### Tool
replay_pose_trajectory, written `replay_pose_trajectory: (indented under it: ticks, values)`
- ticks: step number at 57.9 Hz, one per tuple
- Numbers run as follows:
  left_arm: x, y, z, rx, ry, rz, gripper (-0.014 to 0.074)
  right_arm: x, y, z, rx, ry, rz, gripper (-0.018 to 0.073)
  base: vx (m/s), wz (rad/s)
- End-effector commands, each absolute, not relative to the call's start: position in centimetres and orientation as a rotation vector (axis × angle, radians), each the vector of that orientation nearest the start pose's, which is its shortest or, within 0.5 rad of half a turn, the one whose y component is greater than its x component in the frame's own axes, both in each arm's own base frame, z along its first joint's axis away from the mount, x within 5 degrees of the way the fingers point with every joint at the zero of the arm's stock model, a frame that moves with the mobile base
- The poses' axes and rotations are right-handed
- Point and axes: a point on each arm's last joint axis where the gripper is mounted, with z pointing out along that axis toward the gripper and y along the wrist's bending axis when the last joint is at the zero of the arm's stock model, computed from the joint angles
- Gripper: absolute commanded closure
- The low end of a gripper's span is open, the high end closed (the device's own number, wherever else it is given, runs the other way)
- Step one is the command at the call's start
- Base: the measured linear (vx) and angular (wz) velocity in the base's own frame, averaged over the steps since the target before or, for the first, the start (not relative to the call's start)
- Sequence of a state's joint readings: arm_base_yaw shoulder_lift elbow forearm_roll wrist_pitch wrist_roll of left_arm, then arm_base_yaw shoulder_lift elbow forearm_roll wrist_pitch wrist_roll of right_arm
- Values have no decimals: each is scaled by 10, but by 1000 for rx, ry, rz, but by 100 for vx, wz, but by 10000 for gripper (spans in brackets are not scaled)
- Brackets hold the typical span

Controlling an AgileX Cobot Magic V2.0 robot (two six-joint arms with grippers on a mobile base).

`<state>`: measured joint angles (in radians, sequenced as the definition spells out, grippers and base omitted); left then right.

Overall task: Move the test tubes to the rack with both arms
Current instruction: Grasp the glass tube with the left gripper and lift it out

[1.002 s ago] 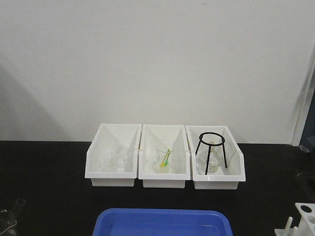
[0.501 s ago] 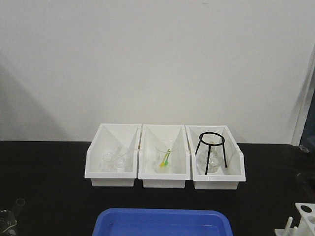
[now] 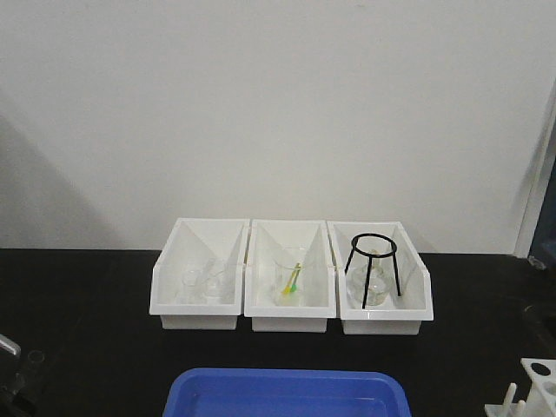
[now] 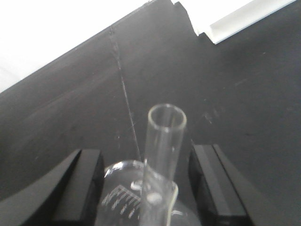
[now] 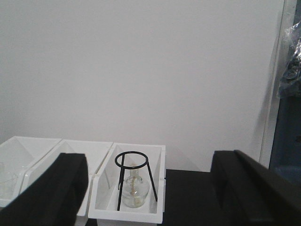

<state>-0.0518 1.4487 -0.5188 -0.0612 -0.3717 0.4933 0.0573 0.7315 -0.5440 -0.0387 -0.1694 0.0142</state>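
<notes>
The test tube (image 4: pixel 165 141), standing in the beaker (image 4: pixel 123 195), is seen centred between the left fingers (image 4: pixel 87 186), spread wide and empty.

rack (image 3: pixel 545 391) was cut off by lower-right corner | test tube (image 4: pixel 164 141) base ran below frame edge | glassware (image 3: pixel 205 285) in leftmost bin (image 3: pixel 170 261) was too blurred to identify

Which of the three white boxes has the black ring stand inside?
The right-hand box, seen from the front. A black stand sits in it over a round glass flask. The middle box and left box have no stand.
</notes>
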Motion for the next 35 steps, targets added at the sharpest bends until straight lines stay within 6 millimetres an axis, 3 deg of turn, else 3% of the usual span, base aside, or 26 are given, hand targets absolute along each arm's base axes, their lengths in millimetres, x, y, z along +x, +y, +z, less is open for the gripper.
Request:
replay_pose_trajectory:
  ticks: [1,11,19,35]
  values:
    - [283,-14,210,445,1861,279,98,157,10,361,-75,1390,27,-16,0,0]
    - [296,-14,199,438,1832,291,100,157,10,361,-75,1391,27,-16,0,0]
    - [299,-14,194,436,1823,294,172,157,10,361,-75,1391,27,-16,0,0]
    - [300,-14,200,419,1762,305,536,157,10,361,-75,1391,27,-16,0,0]
